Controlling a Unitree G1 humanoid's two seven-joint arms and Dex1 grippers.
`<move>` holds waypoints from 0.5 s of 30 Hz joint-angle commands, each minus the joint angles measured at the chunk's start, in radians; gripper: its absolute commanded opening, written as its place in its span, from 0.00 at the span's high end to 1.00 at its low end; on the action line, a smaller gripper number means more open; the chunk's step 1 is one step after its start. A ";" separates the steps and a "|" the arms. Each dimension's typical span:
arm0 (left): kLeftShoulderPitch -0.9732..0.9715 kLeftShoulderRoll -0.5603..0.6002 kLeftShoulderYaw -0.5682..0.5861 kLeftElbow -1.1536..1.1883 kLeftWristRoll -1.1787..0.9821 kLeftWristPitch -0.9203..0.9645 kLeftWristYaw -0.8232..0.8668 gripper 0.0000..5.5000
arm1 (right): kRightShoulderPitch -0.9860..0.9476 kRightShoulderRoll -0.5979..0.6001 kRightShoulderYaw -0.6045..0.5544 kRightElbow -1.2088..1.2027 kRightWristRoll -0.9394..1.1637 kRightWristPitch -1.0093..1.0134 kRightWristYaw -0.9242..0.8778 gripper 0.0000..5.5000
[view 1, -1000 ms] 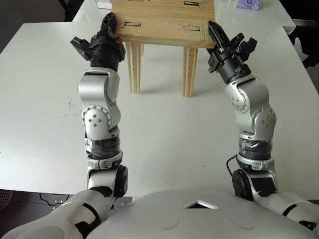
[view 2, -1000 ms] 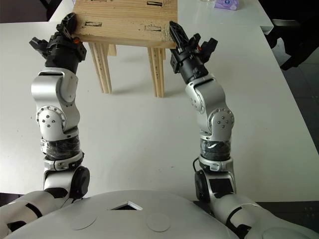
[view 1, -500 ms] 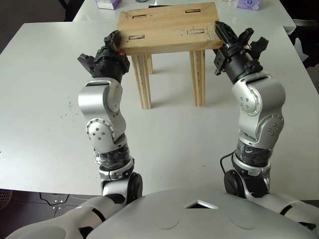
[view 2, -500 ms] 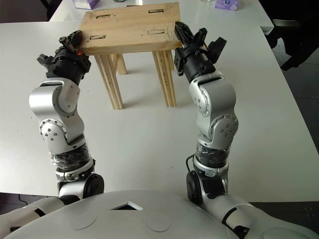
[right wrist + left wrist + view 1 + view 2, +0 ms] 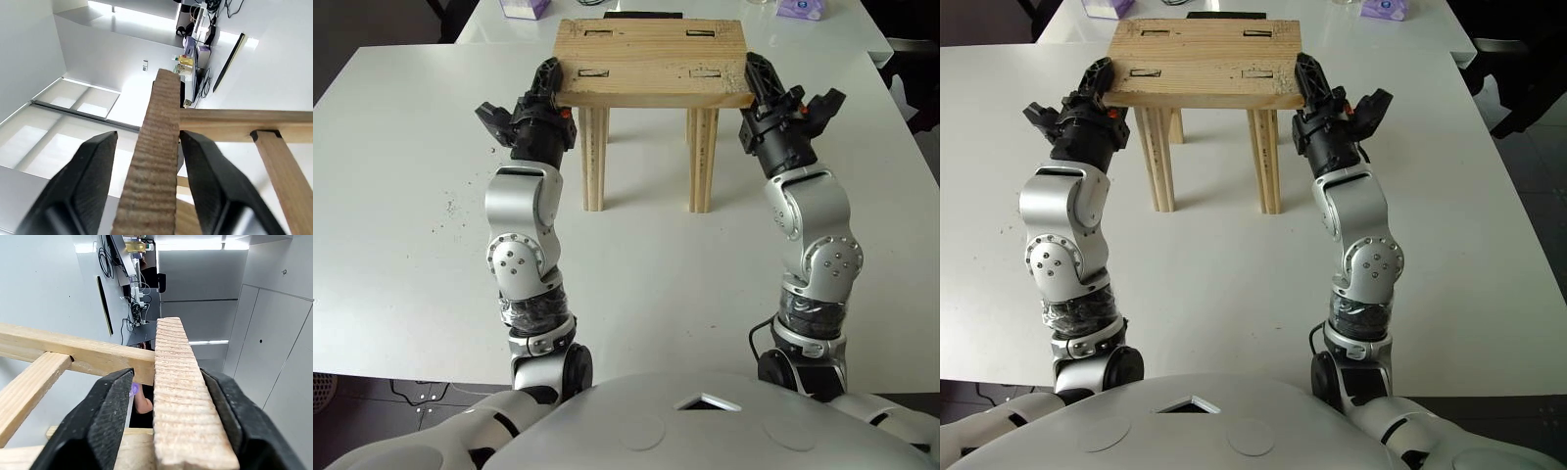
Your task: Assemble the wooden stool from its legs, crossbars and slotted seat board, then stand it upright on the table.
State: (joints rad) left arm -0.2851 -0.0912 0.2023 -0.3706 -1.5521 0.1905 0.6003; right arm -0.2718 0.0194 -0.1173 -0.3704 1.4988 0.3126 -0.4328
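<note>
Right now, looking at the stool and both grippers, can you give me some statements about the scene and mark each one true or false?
1. The wooden stool stands upright on the white table. True.
2. The seat board shows four slots on its top. True.
3. The left gripper is around a stool leg. False: it straddles the left end of the seat board.
4. The right gripper rests on the table, apart from the stool. False: it straddles the seat board's right end.
</note>
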 commanded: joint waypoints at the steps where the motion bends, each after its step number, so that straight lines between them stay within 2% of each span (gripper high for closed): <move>1: 0.016 -0.017 0.033 0.028 0.009 -0.004 0.023 0.44 | -0.046 0.014 -0.011 -0.013 -0.020 0.002 0.015 0.44; 3: -0.002 0.026 0.037 0.011 0.037 0.017 0.027 0.37 | -0.064 0.009 -0.017 -0.018 -0.053 0.000 0.008 0.37; 5: -0.022 0.106 0.039 -0.031 0.074 0.060 -0.011 0.37 | -0.089 -0.071 -0.015 -0.017 -0.198 0.018 -0.011 0.32; 9: -0.020 0.331 -0.004 -0.155 0.208 0.200 -0.238 0.37 | -0.206 -0.274 0.008 0.061 -0.573 0.005 0.103 0.32; 11: -0.009 0.410 0.024 -0.183 0.277 0.208 -0.302 0.37 | -0.249 -0.339 0.035 0.103 -0.726 -0.004 0.137 0.32; 13: 0.012 0.491 0.063 -0.150 0.447 0.183 -0.328 0.37 | -0.245 -0.371 0.090 0.157 -0.895 -0.007 0.140 0.32; 15: 0.055 0.566 0.033 -0.018 0.753 0.125 -0.297 0.37 | -0.192 -0.361 0.138 0.227 -1.050 -0.015 0.100 0.32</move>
State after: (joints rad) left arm -0.2912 0.3802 0.2464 -0.5266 -1.1297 0.3672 0.2814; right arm -0.5201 -0.3465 -0.0497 -0.2363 0.6324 0.2992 -0.3028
